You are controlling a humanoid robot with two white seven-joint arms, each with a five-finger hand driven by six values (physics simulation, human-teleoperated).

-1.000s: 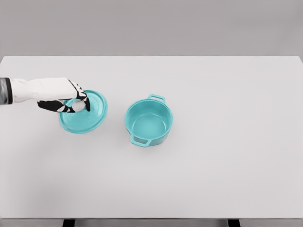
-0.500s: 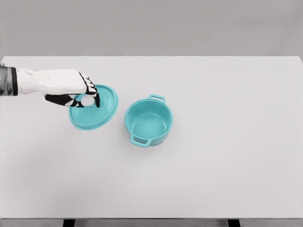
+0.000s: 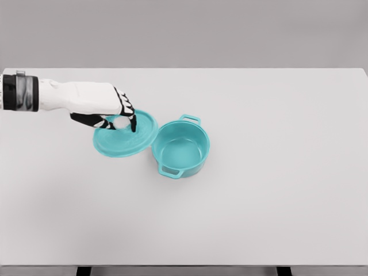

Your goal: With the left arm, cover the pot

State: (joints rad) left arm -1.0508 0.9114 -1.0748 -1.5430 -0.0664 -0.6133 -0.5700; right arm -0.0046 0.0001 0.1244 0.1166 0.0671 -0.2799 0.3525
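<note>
The pot [image 3: 180,147] and its lid [image 3: 125,138] look like smooth teal enamel — a soft satin sheen, no texture. The table [image 3: 259,190] is plain matt white. The left hand [image 3: 115,118] shows hard white shells with black joints — plastic-like.

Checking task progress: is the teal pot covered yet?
Uncovered. The round teal pot shows its open interior; the left hand holds the teal lid beside it.

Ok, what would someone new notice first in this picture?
The teal lid, left of centre, held tilted by the white left hand, fingers closed on its knob. Right beside it stands the open teal pot on the white table, still uncovered.
</note>
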